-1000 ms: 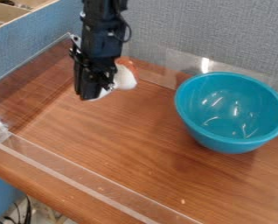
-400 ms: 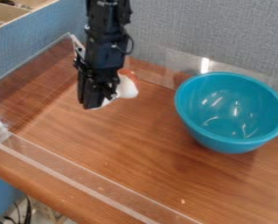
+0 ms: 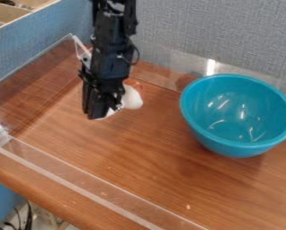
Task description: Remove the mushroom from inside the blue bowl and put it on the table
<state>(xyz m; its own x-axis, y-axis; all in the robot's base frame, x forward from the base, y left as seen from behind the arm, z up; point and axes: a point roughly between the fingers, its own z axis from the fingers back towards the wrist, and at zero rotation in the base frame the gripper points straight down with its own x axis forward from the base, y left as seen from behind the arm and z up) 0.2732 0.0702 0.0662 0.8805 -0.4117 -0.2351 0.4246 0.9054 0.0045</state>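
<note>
Wood-grain table (image 3: 146, 162) below me, mushroom (image 3: 131, 97) out of the bowl (image 3: 238, 115).
My gripper (image 3: 107, 112) looks nearly closed, mushroom between my fingers; placing step, I reckon: lower straight down, then let go.

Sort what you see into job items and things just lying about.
Job:
- mushroom, at the end effector
- blue bowl
- table

Lying about:
- wooden tray, back left corner, outside the wall
- dark cables, bottom left
</note>
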